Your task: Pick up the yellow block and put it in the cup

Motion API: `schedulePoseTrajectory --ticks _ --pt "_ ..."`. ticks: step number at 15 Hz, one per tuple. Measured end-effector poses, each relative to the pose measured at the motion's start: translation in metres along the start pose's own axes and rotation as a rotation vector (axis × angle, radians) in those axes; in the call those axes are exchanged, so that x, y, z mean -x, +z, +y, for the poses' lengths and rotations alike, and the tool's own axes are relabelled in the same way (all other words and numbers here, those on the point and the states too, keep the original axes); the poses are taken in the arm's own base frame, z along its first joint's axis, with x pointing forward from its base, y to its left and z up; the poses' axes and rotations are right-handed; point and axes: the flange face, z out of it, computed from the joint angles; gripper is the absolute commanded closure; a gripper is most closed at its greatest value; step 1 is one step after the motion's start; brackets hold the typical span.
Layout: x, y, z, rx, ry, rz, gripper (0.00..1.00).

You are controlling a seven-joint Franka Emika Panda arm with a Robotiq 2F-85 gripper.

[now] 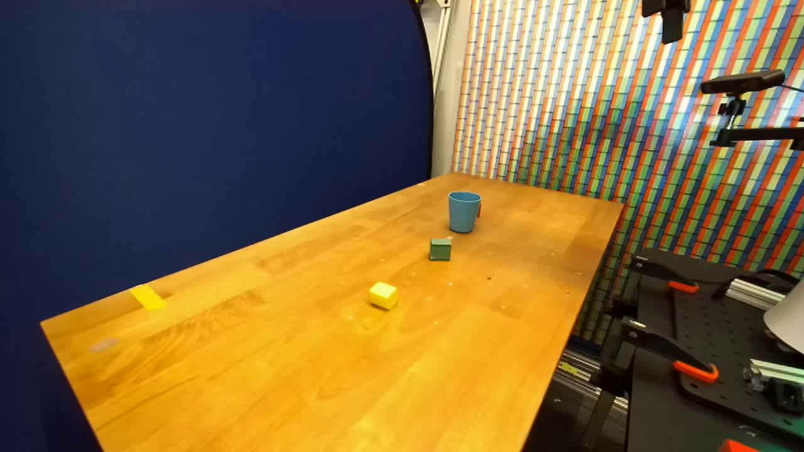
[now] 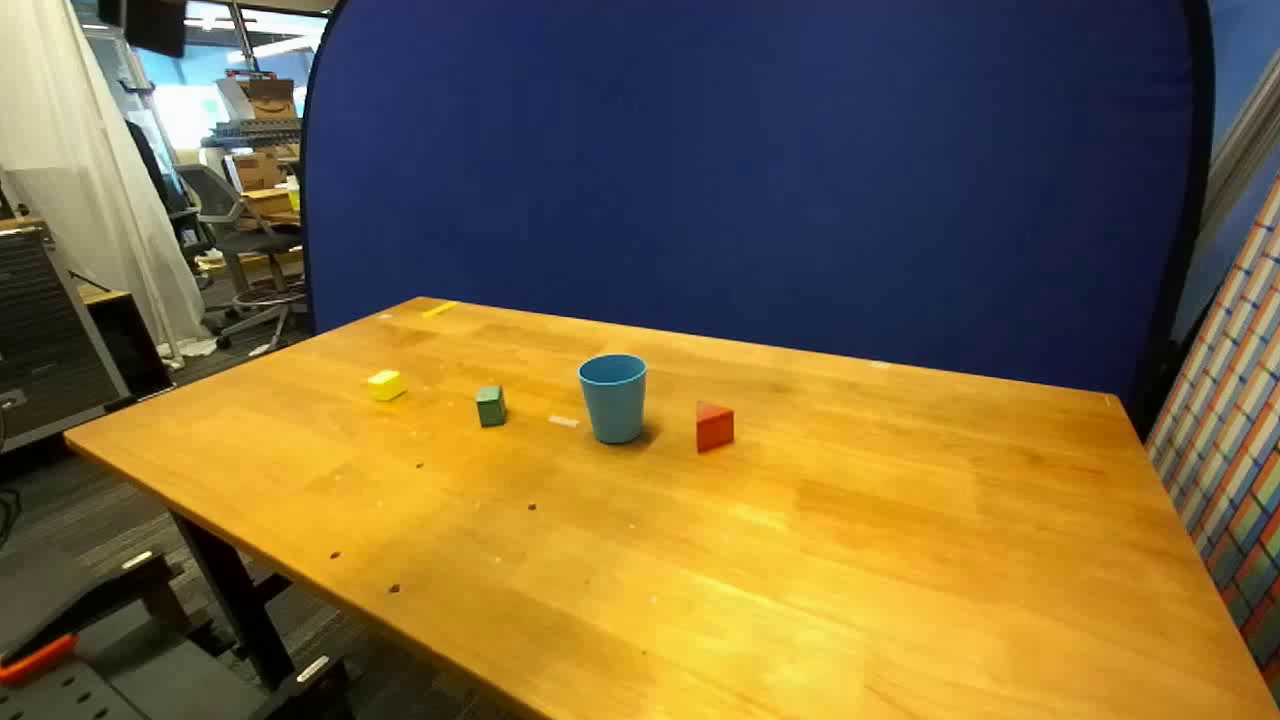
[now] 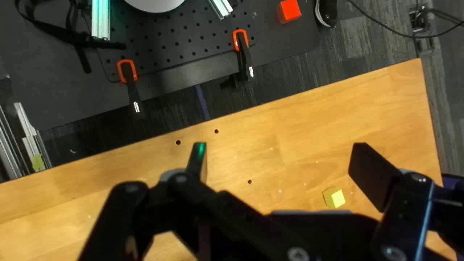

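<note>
My claw (image 3: pixel 278 156) hung above the table (image 1: pixel 301 376), spread wide, holding nothing. The yellow block (image 3: pixel 334 198) lay well below it, off-centre between the jaws in the wrist view, so I feared a straight descent would land one on it. The cup (image 1: pixel 463 215), lower than the claw, could tip if bumped. The block looked square-edged, the cup smooth and tapered, the table grained wood.
</note>
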Motion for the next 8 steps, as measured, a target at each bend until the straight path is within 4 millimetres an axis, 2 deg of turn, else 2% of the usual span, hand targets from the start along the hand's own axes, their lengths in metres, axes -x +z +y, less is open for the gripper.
schedulePoseTrajectory --ticks 8 --pt "0.0004 -0.0075 -0.0012 -0.001 -0.003 0.018 0.0"
